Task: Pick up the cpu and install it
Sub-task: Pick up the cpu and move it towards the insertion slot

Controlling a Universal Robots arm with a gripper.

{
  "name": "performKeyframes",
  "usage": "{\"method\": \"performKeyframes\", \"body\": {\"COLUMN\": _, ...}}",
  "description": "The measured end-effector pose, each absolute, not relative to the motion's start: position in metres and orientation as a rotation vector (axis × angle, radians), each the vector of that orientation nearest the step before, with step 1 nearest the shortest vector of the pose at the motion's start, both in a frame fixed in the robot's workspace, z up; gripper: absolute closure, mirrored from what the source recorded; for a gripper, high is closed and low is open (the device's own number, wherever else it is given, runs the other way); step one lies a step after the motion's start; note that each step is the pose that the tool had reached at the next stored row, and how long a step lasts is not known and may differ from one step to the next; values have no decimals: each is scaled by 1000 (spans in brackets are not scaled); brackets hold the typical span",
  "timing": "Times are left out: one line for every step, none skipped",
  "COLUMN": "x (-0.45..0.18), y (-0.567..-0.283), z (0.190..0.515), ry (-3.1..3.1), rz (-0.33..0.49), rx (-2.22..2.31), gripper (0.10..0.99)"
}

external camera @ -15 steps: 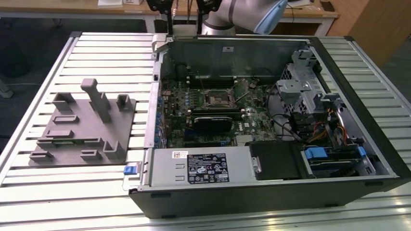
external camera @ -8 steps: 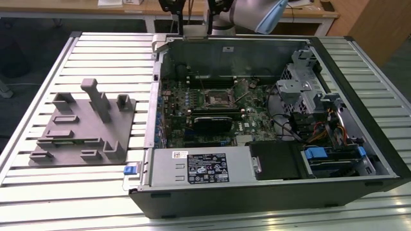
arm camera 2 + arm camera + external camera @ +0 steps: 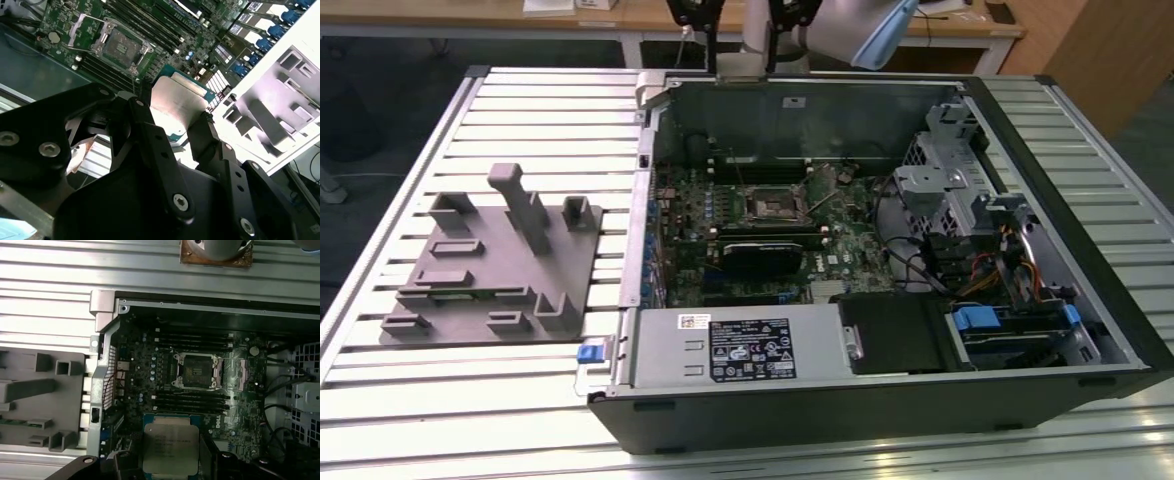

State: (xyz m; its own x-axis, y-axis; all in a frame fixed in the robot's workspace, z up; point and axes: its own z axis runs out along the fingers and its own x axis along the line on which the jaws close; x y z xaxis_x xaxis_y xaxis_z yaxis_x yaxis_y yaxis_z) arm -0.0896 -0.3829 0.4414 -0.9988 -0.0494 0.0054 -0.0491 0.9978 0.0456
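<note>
Gripping the cpu [image 3: 177,100] by two opposite edges, my gripper [image 3: 175,112] is clenched on it, with one dark finger [image 3: 150,131] on each side. The chip's silvery metal top shows in both wrist views [image 3: 170,450]. It hangs in the air over the green motherboard [image 3: 145,375] and touches nothing but me.

In the first wrist view the cpu sits apart from the socket [image 3: 196,371], with a row of long black memory slots [image 3: 192,402] between them. The socket lies open, its metal lid [image 3: 236,374] folded back just beside it. The second wrist view shows the same square socket [image 3: 121,44] beyond the chip.

The motherboard lies in the bottom of an open computer case [image 3: 1121,330], which rests on its side on a ribbed metal table [image 3: 520,100]. The socket [image 3: 771,203] is near the middle of the board. A grey plastic block [image 3: 494,265] with slots and posts sits on the table, just beside the case on the exterior view's left.
</note>
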Motion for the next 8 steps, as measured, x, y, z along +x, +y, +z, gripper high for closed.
{"method": "performKeyframes", "body": {"x": -88, "y": -383, "z": 441, "ry": -3134, "rz": -71, "rx": 77, "gripper": 545}}
{"method": "performKeyframes", "body": {"x": -86, "y": -383, "z": 441, "ry": -3134, "rz": -71, "rx": 77, "gripper": 545}}
{"method": "performKeyframes", "body": {"x": -85, "y": -383, "z": 441, "ry": -3135, "rz": -71, "rx": 78, "gripper": 545}}
{"method": "performKeyframes", "body": {"x": -83, "y": -383, "z": 441, "ry": -3135, "rz": -71, "rx": 78, "gripper": 545}}
{"method": "performKeyframes", "body": {"x": -82, "y": -383, "z": 441, "ry": -3135, "rz": -71, "rx": 77, "gripper": 545}}
{"method": "performKeyframes", "body": {"x": -80, "y": -382, "z": 441, "ry": -3136, "rz": -71, "rx": 77, "gripper": 545}}
{"method": "performKeyframes", "body": {"x": -78, "y": -382, "z": 441, "ry": -3136, "rz": -71, "rx": 77, "gripper": 545}}
{"method": "performKeyframes", "body": {"x": -77, "y": -382, "z": 441, "ry": -3137, "rz": -71, "rx": 77, "gripper": 545}}
